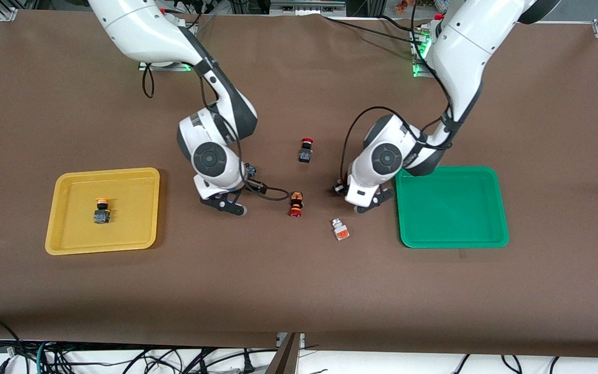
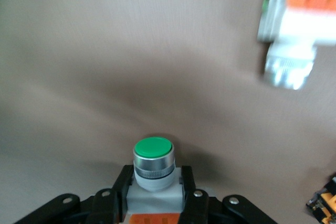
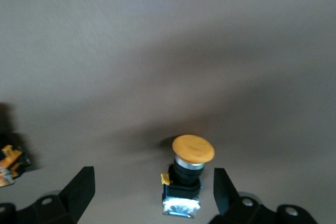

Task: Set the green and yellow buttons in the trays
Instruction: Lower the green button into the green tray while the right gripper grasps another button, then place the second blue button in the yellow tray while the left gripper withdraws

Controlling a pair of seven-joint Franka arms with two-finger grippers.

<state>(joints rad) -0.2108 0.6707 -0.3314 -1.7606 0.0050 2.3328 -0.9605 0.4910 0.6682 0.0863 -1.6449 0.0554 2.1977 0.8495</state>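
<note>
My left gripper (image 1: 371, 203) is beside the green tray (image 1: 496, 208). In the left wrist view it (image 2: 156, 181) is shut on a green button (image 2: 153, 161) with a white-grey body and an orange block. A second white-grey button (image 1: 340, 229) lies on the table close by and shows in the left wrist view (image 2: 290, 35). My right gripper (image 1: 225, 205) is open low over the table; in the right wrist view (image 3: 152, 182) a yellow button (image 3: 188, 174) stands between its fingers, untouched. Another yellow button (image 1: 102, 210) lies in the yellow tray (image 1: 65, 228).
Two red-capped black switches lie between the grippers: one (image 1: 295, 204) next to the right gripper's cable, one (image 1: 306, 150) farther from the front camera. Nothing lies in the green tray.
</note>
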